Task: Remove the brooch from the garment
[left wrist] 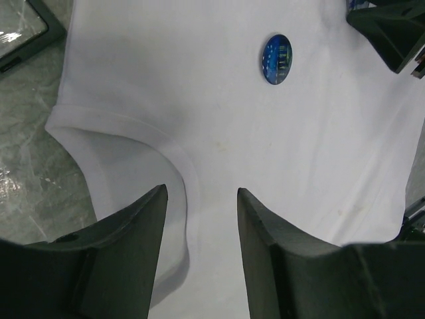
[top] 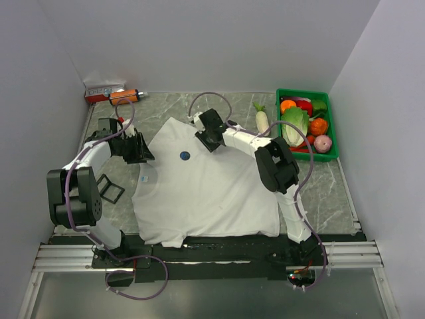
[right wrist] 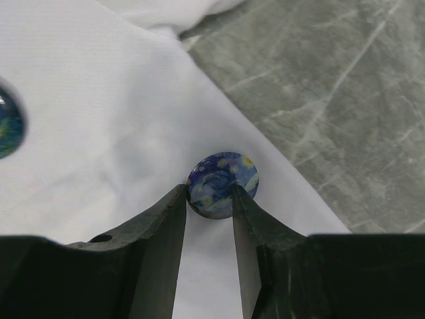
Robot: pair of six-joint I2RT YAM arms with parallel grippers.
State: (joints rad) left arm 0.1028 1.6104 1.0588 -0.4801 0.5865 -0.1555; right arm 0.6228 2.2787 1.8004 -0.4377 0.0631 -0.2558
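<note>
The white T-shirt (top: pixel 206 189) lies flat on the table. A round dark-blue brooch (top: pixel 184 156) sits on its chest; it also shows in the left wrist view (left wrist: pixel 276 60) and at the left edge of the right wrist view (right wrist: pixel 6 126). My right gripper (top: pixel 207 137) is over the shirt's far edge. In the right wrist view its fingertips (right wrist: pixel 209 193) are closed on a second round blue brooch (right wrist: pixel 222 179) with a swirly pattern, just above the cloth (right wrist: pixel 99 100). My left gripper (left wrist: pixel 201 193) is open and empty over the shirt's neck rim (left wrist: pixel 179 159).
A green tray (top: pixel 334 143) of vegetables stands at the far right, with a white radish (top: pixel 262 119) beside it. Black square frames (top: pixel 109 189) lie left of the shirt. A red box (top: pixel 103 92) and an orange item (top: pixel 124 96) sit at the far left corner.
</note>
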